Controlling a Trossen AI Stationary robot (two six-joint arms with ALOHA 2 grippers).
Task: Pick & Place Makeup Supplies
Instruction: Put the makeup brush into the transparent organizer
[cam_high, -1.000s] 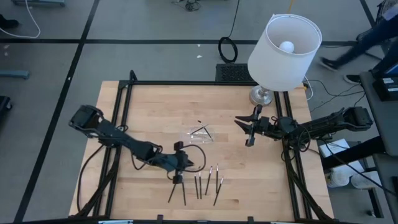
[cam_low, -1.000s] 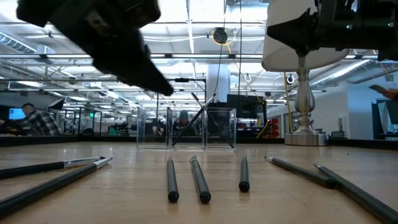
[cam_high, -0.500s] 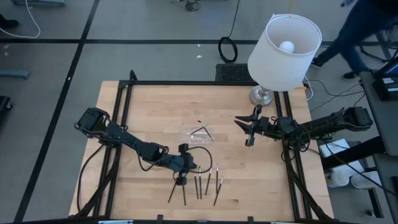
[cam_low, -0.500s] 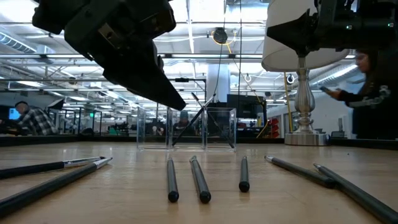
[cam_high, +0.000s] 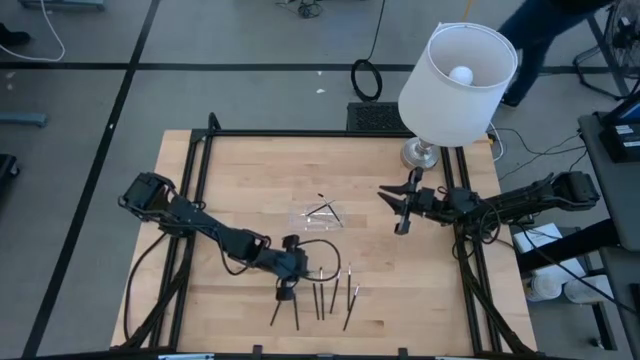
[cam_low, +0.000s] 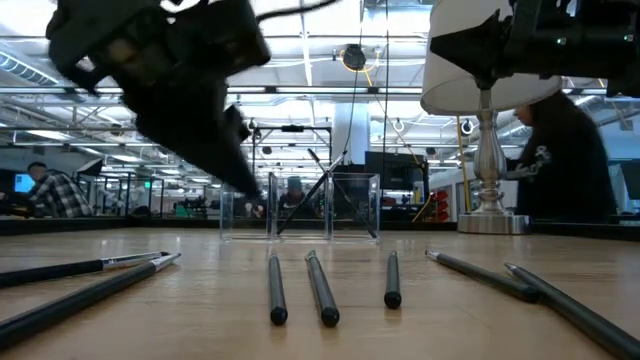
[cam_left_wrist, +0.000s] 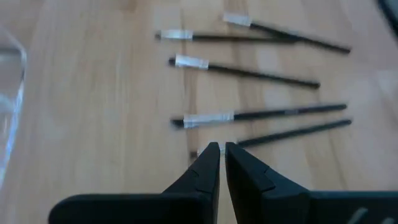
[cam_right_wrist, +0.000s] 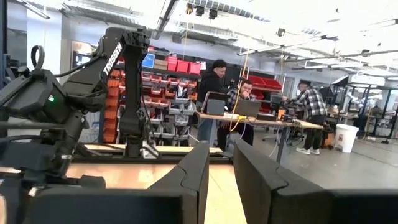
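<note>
Several thin dark makeup sticks, some with silvery bands, lie flat side by side on the wooden table near its front edge; the low view shows them as makeup sticks too. My left gripper hovers over their left part, slanting down, shut and holding nothing. In the left wrist view its tips stand just above one stick, clear of it. A clear tray at mid-table holds leaning sticks. My right gripper waits raised at the right, its fingers a little apart with nothing between them.
A lamp with a white shade stands at the table's far right corner. A black cable loops by the left wrist. A black frame borders the table. People move in the room beyond.
My left gripper has tipped its fingers further down over the sticks and stayed shut. The sticks lie as before. A person has walked past behind the lamp.
</note>
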